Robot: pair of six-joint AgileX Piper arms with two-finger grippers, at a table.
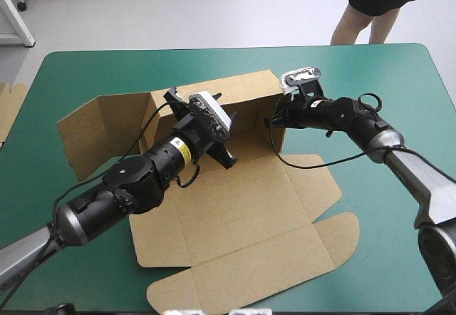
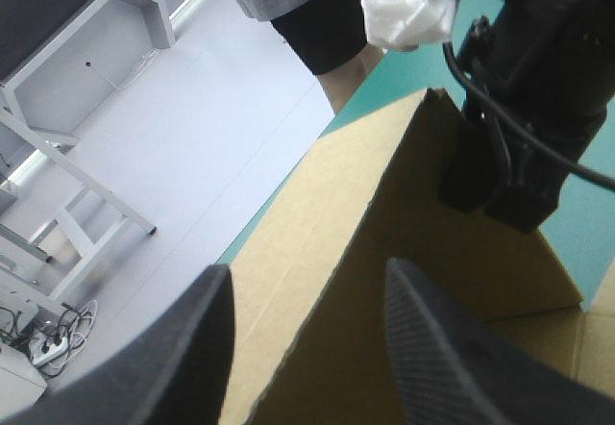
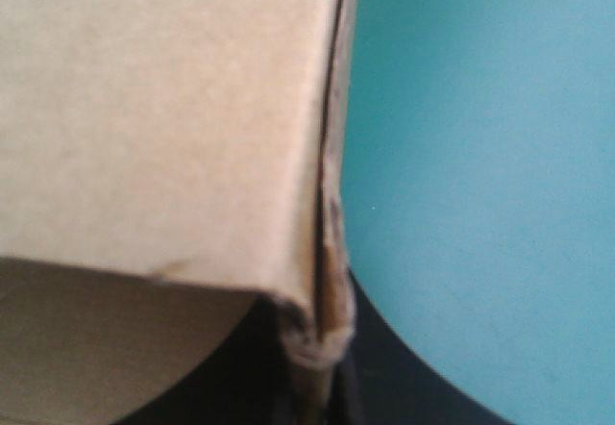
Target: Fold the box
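The brown box (image 1: 242, 208) lies in the middle of the teal-green table, its back wall (image 1: 235, 97) raised and its lid flat toward the front edge. My left gripper (image 1: 214, 126) is in the air above the box. In the left wrist view it (image 2: 307, 300) stands open, with nothing between its black fingers. My right gripper (image 1: 276, 120) is at the wall's right corner. The right wrist view shows it (image 3: 322, 348) shut on the board's edge (image 3: 163, 108). The left wrist view also catches the right gripper (image 2: 480, 189) at that corner.
A side flap (image 1: 100, 130) stands half raised to the left of the back wall. More brown board (image 1: 11, 105) shows at the table's left edge. Bare teal-green cover (image 1: 385, 80) lies to the right of and behind the box.
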